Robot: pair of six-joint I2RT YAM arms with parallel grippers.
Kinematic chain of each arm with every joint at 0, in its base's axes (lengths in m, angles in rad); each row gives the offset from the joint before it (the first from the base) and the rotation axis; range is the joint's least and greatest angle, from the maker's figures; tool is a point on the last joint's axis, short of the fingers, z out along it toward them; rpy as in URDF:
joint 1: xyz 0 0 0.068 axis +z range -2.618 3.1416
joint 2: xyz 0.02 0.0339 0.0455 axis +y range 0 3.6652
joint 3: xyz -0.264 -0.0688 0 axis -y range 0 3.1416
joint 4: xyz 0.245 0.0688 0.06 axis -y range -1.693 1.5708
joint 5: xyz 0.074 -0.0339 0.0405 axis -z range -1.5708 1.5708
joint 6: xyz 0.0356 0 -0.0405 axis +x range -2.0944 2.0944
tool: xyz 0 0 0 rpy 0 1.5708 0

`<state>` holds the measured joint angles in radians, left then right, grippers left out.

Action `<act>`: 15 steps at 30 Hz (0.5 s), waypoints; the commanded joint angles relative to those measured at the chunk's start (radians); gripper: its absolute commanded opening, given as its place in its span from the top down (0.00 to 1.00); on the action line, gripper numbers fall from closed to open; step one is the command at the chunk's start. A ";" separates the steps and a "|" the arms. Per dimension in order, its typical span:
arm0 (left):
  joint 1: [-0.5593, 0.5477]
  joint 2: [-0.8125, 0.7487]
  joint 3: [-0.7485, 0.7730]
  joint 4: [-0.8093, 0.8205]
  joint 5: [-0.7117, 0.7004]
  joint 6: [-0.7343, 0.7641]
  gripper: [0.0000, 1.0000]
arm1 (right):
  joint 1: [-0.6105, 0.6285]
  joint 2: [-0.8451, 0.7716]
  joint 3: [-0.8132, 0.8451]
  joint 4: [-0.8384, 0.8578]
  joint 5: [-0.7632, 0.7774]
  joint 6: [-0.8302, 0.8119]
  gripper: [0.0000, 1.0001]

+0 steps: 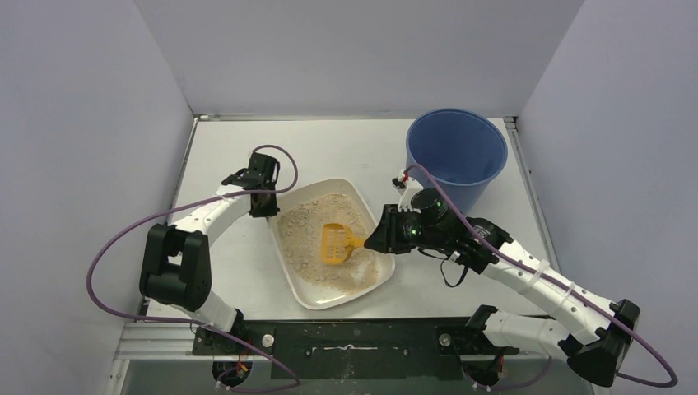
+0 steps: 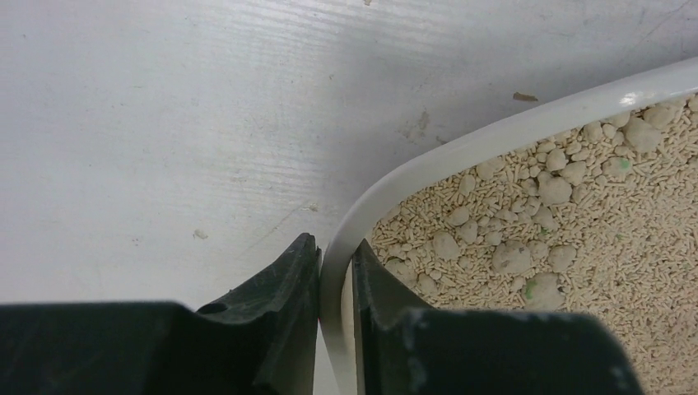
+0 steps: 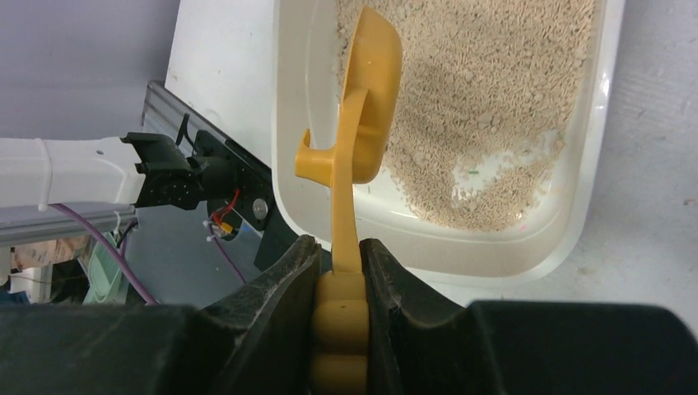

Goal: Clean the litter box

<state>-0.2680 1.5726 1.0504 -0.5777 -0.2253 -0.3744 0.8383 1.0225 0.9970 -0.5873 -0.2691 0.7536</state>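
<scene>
Here the left gripper (image 2: 336,247) pinched the litter box (image 2: 494,136) rim between its jaws; the right gripper (image 3: 339,247) clamped the orange scoop (image 3: 370,90).

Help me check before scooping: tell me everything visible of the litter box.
The litter box is a shallow off-white plastic tray, rectangular with rounded corners, lying flat and skewed on the table. Beige granular litter with clumps covers most of its floor, with bare patches. The left pincer grips its far left rim, one finger each side. The orange scoop, held by the right pincer, is over the litter.
</scene>
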 commanded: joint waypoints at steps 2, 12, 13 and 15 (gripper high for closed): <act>-0.005 -0.008 0.001 0.061 0.039 0.012 0.94 | -0.005 0.022 0.023 -0.049 -0.023 0.060 1.00; -0.006 -0.106 -0.085 0.030 0.086 -0.023 1.00 | 0.019 0.070 0.095 -0.211 0.063 0.146 1.00; -0.007 -0.118 -0.102 0.025 0.091 -0.035 1.00 | 0.029 0.077 0.099 -0.219 0.073 0.156 1.00; -0.008 -0.142 -0.121 0.016 0.099 -0.063 1.00 | 0.054 0.093 0.104 -0.228 0.100 0.179 1.00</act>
<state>-0.2695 1.4956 0.9684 -0.5438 -0.1650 -0.3725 0.8524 1.0962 1.0466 -0.7799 -0.2310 0.8738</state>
